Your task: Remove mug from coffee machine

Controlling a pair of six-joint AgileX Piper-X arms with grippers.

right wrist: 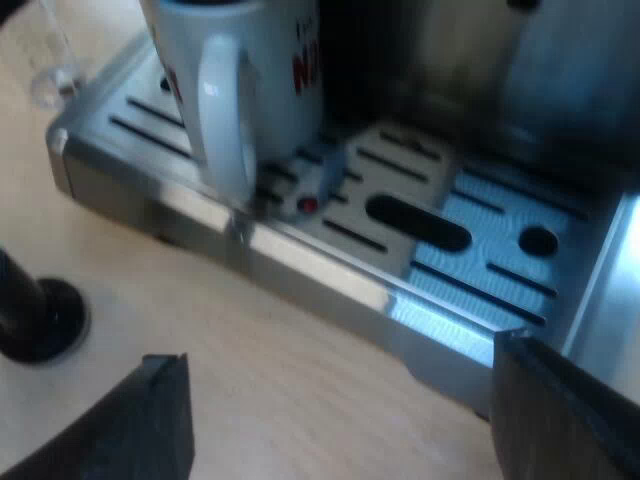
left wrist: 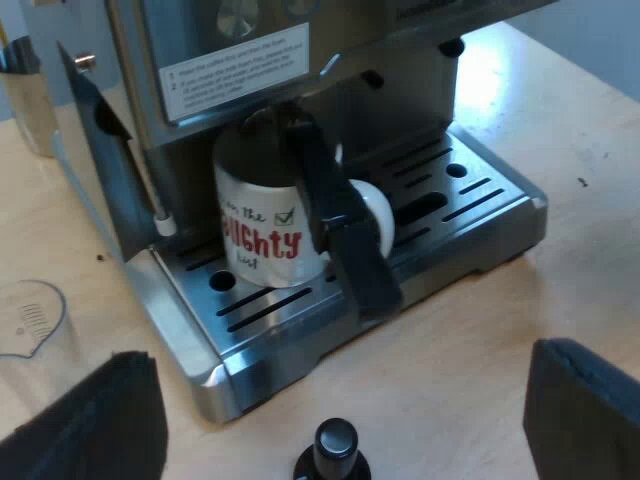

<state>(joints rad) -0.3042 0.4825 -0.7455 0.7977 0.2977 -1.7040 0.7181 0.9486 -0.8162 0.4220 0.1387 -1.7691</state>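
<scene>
- The mug [left wrist: 255,215], white with red and black lettering, stands upright on the slotted drip tray [left wrist: 480,215] of the espresso machine [left wrist: 400,60], tucked under the brew head. Its long axis is vertical.
- A dark holder handle [left wrist: 340,235] juts from the machine's front just above the mug and crosses the mug's face as the left wrist view sees it. I cannot tell whether the two touch.
- The left claw [left wrist: 340,392] is spread wide and pinches nothing, hanging over the bench [left wrist: 560,150] apart from the tray. From it the mug lies at about 11 o'clock. The mug handle [left wrist: 372,205] is turned to the mug's 3 o'clock, side-on to this claw.
- A tamper [left wrist: 337,445] with a black knob stands on the bench under the gap between the left claw's fingers. A measuring glass [left wrist: 30,320] sits at about 10 o'clock, near the tray's corner.
- The right claw [right wrist: 338,380] is likewise spread and empty, low over the bench and near the tray's front rim. The mug is at its 11 o'clock, and the mug handle faces it squarely, at the mug's 6 o'clock.
- Judged from this, the right arm is nearer and better placed. The move turns on swinging towards 11 o'clock to take the handle loop, then drawing the mug back towards 6 o'clock, clear of the holder handle.
</scene>
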